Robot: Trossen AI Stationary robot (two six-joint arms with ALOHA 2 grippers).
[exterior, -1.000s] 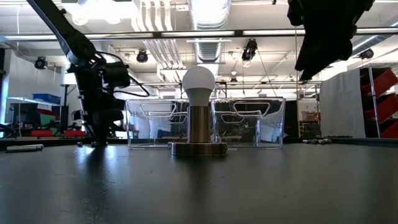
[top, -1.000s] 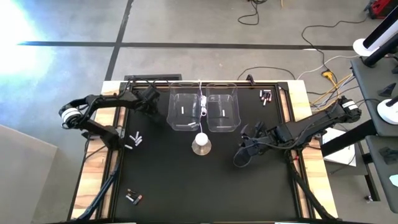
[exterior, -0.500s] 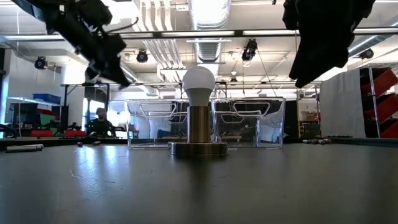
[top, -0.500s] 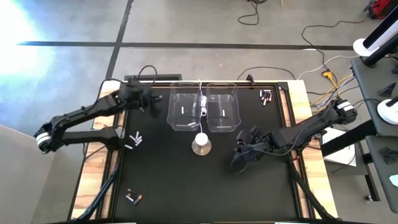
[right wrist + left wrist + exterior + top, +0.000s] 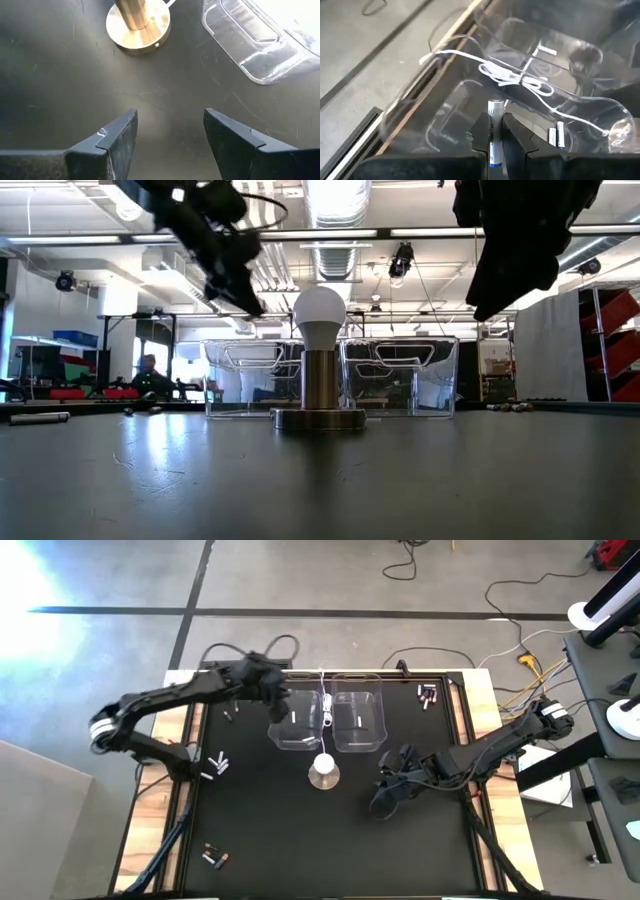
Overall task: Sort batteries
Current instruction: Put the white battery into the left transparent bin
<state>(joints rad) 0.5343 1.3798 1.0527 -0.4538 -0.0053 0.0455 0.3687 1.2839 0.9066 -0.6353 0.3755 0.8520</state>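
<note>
The left claw [image 5: 495,142] is hovering above the left clear bin [image 5: 297,718], its 2 fingers [image 5: 516,136] pinching a silvery-white battery [image 5: 494,131] with a blue end that is pointing out between them. 2 batteries are lying inside that bin [image 5: 558,135], and another [image 5: 358,721] is lying in the right clear bin [image 5: 360,717]. A white cable [image 5: 520,80] is running between the 2 bins toward a lamp with a round brass base [image 5: 323,773]. The right claw [image 5: 167,135] is hanging above the black table [image 5: 300,840] near the lamp, its fingers spread wide and holding nothing. Loose batteries are lying by the table's left edge [image 5: 217,765], front-left corner [image 5: 214,858] and far-right corner [image 5: 428,695].
</note>
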